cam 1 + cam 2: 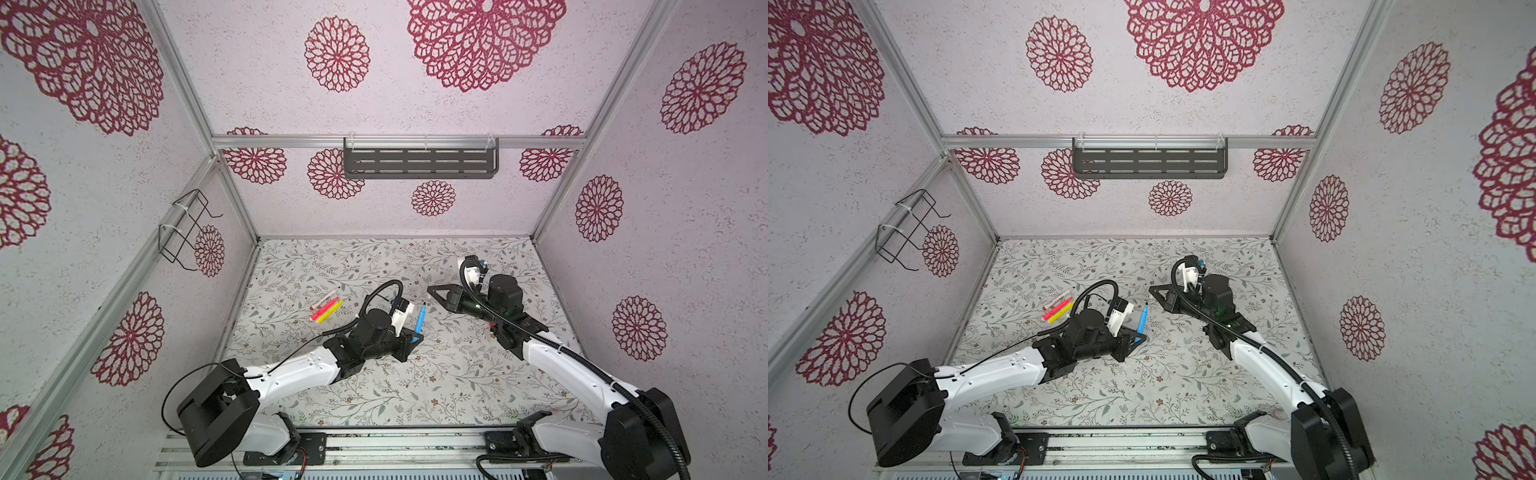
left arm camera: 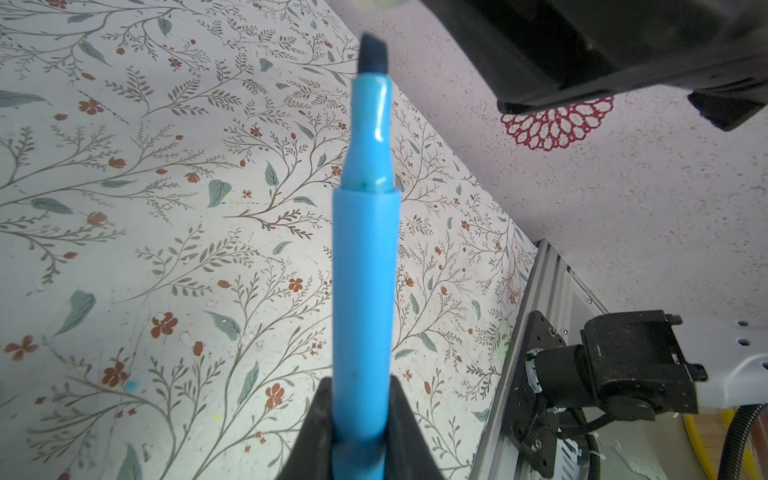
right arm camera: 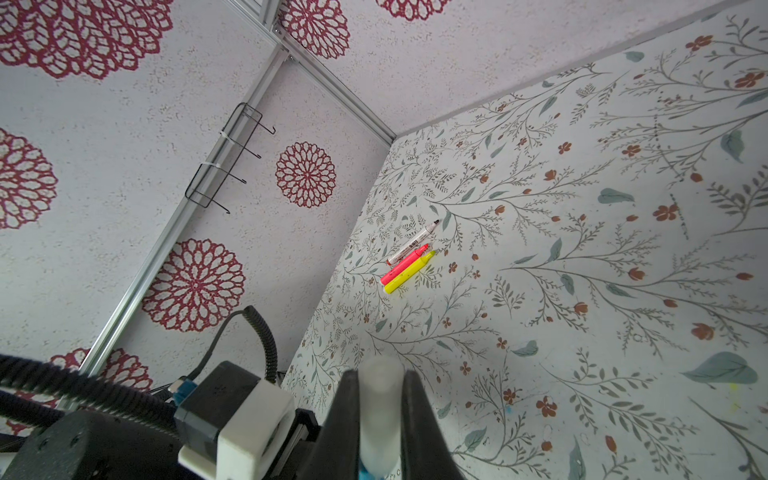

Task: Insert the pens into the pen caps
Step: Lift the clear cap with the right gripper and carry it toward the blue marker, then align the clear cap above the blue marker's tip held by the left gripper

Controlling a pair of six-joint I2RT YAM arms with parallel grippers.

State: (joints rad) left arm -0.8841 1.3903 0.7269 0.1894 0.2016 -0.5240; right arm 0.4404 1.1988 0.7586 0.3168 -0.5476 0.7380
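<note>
My left gripper is shut on the lower barrel of the blue pen. The pen stands tilted, its dark chisel tip bare and pointing up and away. My right gripper is shut on a pale, frosted pen cap and points left, its tip just beyond the pen's tip and apart from it. On the table's left lie three uncapped pens side by side: white with red ends, pink-red and yellow.
A dark slotted shelf hangs on the back wall and a wire rack on the left wall. Small red and pale bits show beside the right arm; I cannot tell what they are. The arm bases sit on the front rail.
</note>
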